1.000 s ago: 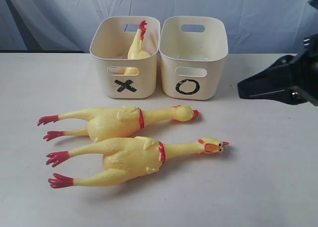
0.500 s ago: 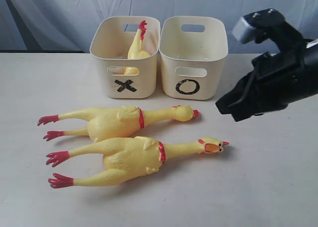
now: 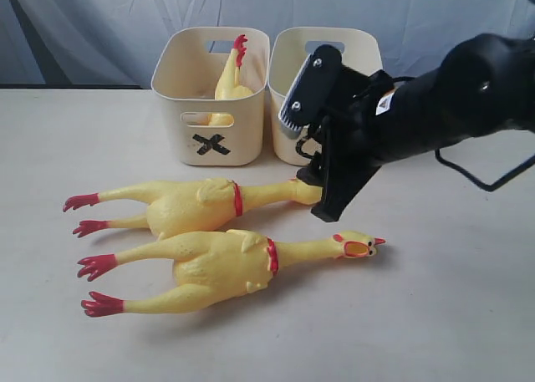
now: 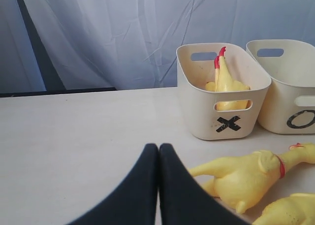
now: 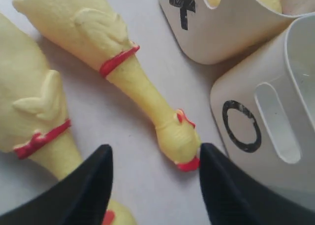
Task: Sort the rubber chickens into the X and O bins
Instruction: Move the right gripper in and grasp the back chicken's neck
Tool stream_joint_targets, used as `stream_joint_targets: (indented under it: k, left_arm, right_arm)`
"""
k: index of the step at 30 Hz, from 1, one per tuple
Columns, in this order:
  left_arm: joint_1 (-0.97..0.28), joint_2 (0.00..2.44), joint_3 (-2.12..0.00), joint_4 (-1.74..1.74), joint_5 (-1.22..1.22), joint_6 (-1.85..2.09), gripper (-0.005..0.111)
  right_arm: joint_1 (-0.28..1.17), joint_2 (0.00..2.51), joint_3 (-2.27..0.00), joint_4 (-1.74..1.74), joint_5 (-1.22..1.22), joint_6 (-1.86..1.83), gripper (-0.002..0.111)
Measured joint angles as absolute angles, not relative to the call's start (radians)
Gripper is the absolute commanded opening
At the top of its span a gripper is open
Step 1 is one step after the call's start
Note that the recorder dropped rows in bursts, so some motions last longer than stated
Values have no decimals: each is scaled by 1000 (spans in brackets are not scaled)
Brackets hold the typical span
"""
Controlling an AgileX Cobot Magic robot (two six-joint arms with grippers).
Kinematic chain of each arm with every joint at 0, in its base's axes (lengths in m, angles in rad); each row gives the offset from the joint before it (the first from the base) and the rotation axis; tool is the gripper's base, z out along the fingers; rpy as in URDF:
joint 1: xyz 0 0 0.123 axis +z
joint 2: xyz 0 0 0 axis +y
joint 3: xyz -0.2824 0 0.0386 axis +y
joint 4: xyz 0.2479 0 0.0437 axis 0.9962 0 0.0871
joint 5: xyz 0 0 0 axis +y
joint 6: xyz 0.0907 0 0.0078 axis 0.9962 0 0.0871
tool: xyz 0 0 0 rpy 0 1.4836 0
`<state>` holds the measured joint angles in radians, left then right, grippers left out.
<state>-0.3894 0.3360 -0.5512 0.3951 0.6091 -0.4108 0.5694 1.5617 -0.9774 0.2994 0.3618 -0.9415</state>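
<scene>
Two long yellow rubber chickens lie side by side on the table, the far one (image 3: 201, 202) and the near one (image 3: 226, 265), heads to the right. A smaller chicken (image 3: 231, 77) stands in the X bin (image 3: 180, 135). The O bin (image 3: 284, 89) holds nothing I can see; its mark is hidden by my right arm. My right gripper (image 3: 322, 194) is open over the far chicken's head (image 5: 179, 141), one fingertip (image 5: 204, 148) next to the beak. My left gripper (image 4: 158, 146) is shut and holds nothing, high over the table left of the chickens.
A pale blue-grey curtain (image 3: 100, 31) hangs behind the bins at the table's back edge. A black cable (image 3: 485, 177) trails from the right arm. Bare table (image 3: 451, 298) lies to the right and front of the chickens.
My right arm has swung in from the right edge, leftward and down, and now covers the front of the O bin above the far chicken's head. The chickens have not moved.
</scene>
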Motion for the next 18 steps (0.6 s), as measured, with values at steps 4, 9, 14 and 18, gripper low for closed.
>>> stream_joint_targets:
  k: [4, 9, 14, 18]
  left_arm:
    - [-389, 336, -551, 395, 616, -411, 0]
    - [-389, 336, -551, 391, 619, -411, 0]
    - [-389, 336, -551, 390, 624, -411, 0]
    - [-389, 336, -551, 390, 628, -411, 0]
  right_arm:
    - [584, 1651, -977, 198, 272, -942, 58]
    - [592, 1749, -977, 82, 186, -945, 58]
    - [602, 1825, -1007, 41, 117, -947, 58]
    - [614, 1878, -1061, 34, 110, -947, 58]
